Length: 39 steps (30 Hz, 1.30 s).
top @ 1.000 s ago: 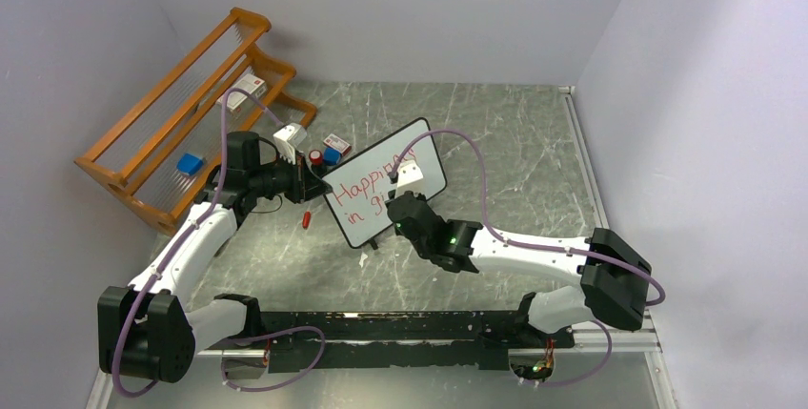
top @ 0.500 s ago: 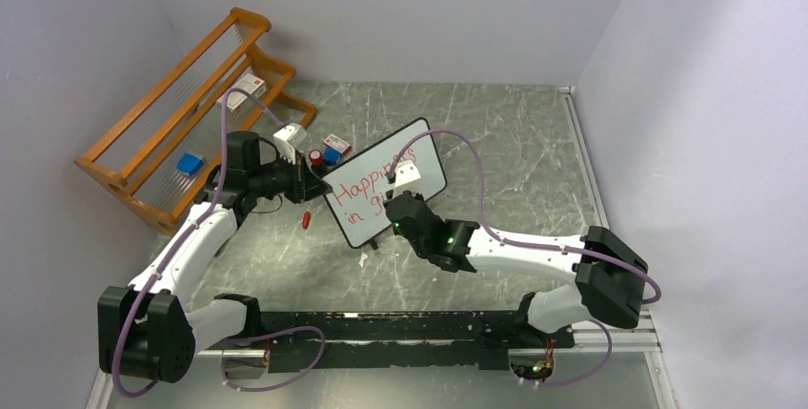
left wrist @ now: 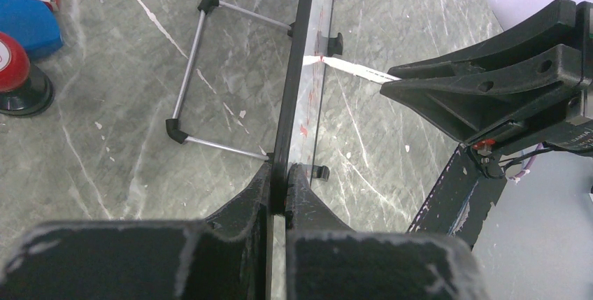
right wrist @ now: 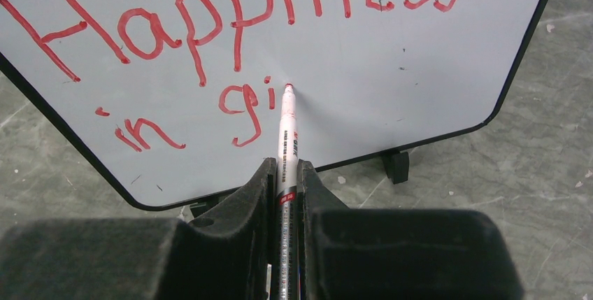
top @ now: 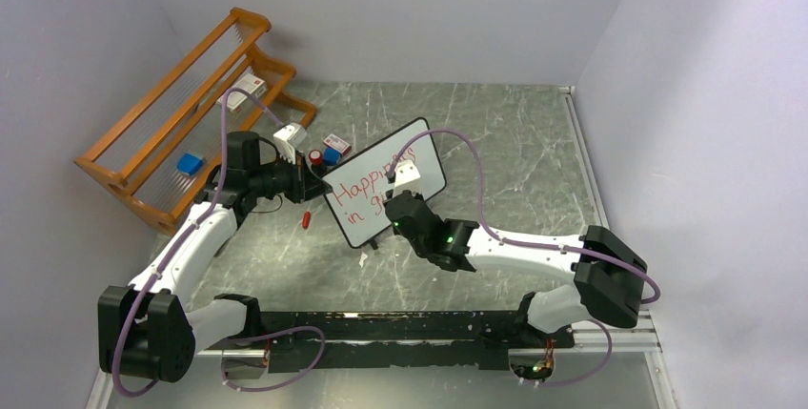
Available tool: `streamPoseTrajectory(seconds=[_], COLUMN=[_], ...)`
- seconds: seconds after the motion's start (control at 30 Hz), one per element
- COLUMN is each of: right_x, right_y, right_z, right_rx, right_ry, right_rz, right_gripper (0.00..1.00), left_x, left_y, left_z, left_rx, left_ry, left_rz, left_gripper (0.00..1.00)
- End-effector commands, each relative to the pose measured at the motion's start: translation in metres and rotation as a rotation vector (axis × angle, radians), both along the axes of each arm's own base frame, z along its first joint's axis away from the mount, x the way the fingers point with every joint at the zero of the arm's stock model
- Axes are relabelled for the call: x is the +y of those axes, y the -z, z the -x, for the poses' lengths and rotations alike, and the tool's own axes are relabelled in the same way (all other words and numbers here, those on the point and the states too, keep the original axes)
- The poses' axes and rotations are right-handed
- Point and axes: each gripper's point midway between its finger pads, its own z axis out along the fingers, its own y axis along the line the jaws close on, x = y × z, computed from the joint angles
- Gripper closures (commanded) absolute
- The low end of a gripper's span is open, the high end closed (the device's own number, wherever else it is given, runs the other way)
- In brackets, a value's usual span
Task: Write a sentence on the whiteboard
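Note:
The whiteboard (top: 354,221) stands tilted on the table's middle, black-framed. My left gripper (top: 314,180) is shut on its left edge, with the frame (left wrist: 297,69) pinched between the fingers (left wrist: 278,177). The sentence (right wrist: 238,27) in red reads "Happiness" above "in gi" (top: 367,183). My right gripper (right wrist: 283,167) is shut on a white marker (right wrist: 287,132). The marker's red tip touches the board just right of the "i". In the left wrist view the marker (left wrist: 353,70) reaches the board's face from the right gripper (left wrist: 489,83).
A wooden rack (top: 181,123) stands at the back left with a blue item (top: 190,163) and a white box (top: 250,85) in it. Behind the board sit a red round thing (left wrist: 10,69) and a blue box (left wrist: 24,20). A red cap (top: 306,219) lies on the table.
The right arm has edged slightly to the left with the marker. The left arm and the board have not moved.

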Motion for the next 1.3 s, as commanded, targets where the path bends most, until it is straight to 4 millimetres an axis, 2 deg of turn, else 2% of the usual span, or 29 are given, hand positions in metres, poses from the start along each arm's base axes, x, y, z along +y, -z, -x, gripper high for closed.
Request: streamPoseTrajectory(seconds=[0.0,0.17,0.43,0.97,1.27], right_x=[-0.006,-0.011,-0.015,-0.005,-0.002], right_y=[0.009,0.018,0.019,-0.011,-0.02], right_z=[0.0,0.003,0.002,-0.012,-0.016], right_rx=[0.024,0.039,0.035,-0.037,-0.052], right_ry=[0.016,0.025,0.037,0.039,0.039], right_rz=[0.006,0.018,0.026,-0.012,-0.025], right_gripper=[1.0,1.0,1.0,1.0,1.0], left_x=[0.017,0.017,0.017,0.016,0.016], left_y=[0.035,0.035,0.036,0.036,0.037], left_z=[0.005,0.005,0.005,0.006,0.006], left_rx=[0.079,0.08,0.082,0.083,0.087], left_ry=[-0.047,-0.048,-0.048,-0.04,-0.042], left_rz=[-0.112,-0.113,-0.114,-0.109,-0.109], left_gripper=[0.95,0.95,0.95,0.95,0.95])
